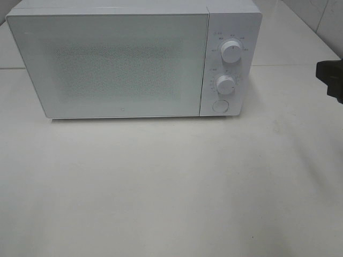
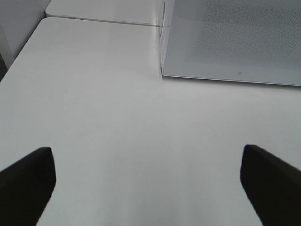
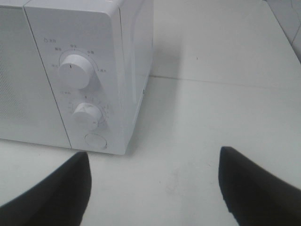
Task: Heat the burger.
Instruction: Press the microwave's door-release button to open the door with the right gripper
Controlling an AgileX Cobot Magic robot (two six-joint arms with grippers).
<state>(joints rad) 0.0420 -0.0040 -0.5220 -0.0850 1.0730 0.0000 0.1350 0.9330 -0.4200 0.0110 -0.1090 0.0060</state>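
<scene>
Centrally, a white microwave oven (image 1: 128, 64) is shown standing on a white table (image 1: 171, 187), with its door (image 1: 80, 85) shut flush against the cabinet. The door's speckled, frosted panel is not seen through, so the inside is hidden. The burger is seen in none of the views, and its place cannot be told.

To the right of the door a control panel is shown with an upper dial (image 1: 231, 52), a lower dial (image 1: 225, 84) and, below them, a round button (image 1: 220, 106). A seam in the tabletop (image 1: 289, 66) is seen running behind the oven's right side, and pale wall tiles (image 1: 321, 21) are seen at the far right corner.

The left gripper (image 2: 146, 149) is held wide over bare table near the oven's front left corner, with nothing between its dark fingers (image 2: 28, 179). The right gripper (image 3: 153, 153) is likewise spread wide and grips nothing, facing the oven's front right corner beside the dials. In the high view only a dark part of the right arm (image 1: 329, 79) is seen, at the right edge, well apart from the oven.
</scene>
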